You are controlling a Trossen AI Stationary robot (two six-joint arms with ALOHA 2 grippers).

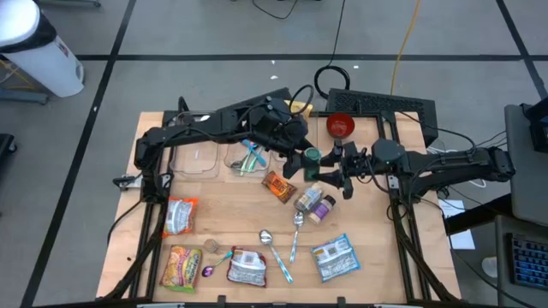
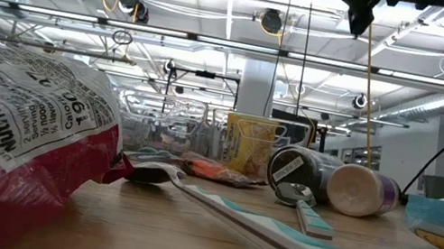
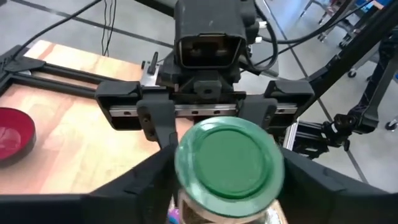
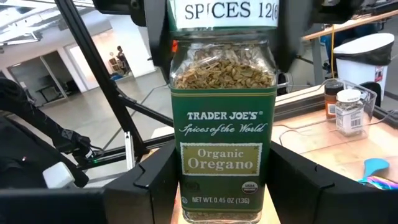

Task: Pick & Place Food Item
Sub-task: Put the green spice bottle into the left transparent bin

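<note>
The high view is showing a pale wooden table [image 1: 223,218] on grey floor, strewn with snack packets and spoons, a red bowl [image 1: 340,126] at its far edge. The low view is looking into a hall with ceiling pipes. The right wrist view alone is showing the label: a glass jar of organic oregano with a green lid [image 4: 222,124], held above mid-table. The right gripper [image 1: 330,171] is grasping it; the left gripper [image 1: 301,159] is bracketing its lid, contact unclear.
</note>
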